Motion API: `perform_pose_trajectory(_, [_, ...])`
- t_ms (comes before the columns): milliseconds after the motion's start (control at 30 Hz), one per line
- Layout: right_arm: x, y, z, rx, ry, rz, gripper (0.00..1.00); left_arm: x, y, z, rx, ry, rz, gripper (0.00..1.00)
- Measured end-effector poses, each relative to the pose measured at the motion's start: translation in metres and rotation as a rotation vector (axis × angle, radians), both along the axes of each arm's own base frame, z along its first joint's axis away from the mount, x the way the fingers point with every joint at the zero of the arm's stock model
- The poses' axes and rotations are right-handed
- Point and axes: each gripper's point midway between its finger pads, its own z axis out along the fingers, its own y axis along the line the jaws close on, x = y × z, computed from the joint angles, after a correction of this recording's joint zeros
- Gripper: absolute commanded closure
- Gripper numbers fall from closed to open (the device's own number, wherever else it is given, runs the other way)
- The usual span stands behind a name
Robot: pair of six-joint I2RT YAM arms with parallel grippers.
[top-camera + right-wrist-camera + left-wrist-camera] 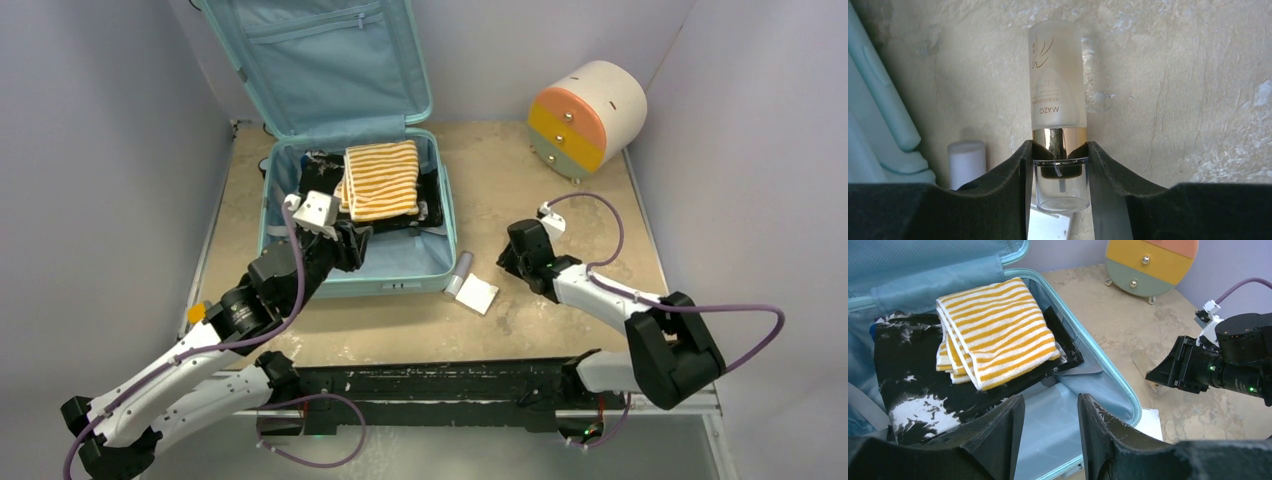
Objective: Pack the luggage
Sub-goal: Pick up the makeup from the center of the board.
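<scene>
The luggage (330, 70) lies open at the back left of the counter (560, 220), its lid propped against the wall. Inside, a striped towel (382, 180) sits on a black-and-white garment (913, 385). The left arm (200, 350) stretches forward over the case's near rim, its left jaws partly open and empty above the lining. The right arm (610, 295) folds at the elbow and reaches left, low over the counter — right jaws closed against the gold collar and clear cap of a frosted bottle (1057, 85), near the case's front corner.
</scene>
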Motion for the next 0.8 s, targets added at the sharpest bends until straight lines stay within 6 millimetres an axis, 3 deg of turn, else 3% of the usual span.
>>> perform_pose_trajectory(67, [0.003, -0.002, -0.004, 0.019, -0.002, -0.060, 0.68, 0.001, 0.001, 0.000, -0.001, 0.000, 0.008, 0.54])
perform_pose_trajectory(233, [0.004, -0.002, -0.023, 0.054, 0.035, -0.147, 0.48, 0.001, 0.002, 0.000, -0.010, 0.004, 0.014, 0.54])
perform_pose_trajectory(400, [0.010, 0.002, -0.022, 0.090, 0.020, -0.177, 0.35, 0.001, 0.002, 0.000, -0.015, 0.006, 0.020, 0.54])
perform_pose_trajectory(667, [0.008, 0.002, -0.021, 0.076, 0.020, -0.146, 0.34, 0.001, 0.002, 0.002, -0.020, 0.006, 0.021, 0.54])
perform_pose_trajectory(800, [0.004, 0.001, -0.022, 0.070, 0.020, -0.123, 0.39, 0.001, 0.002, 0.002, -0.024, 0.007, 0.022, 0.54])
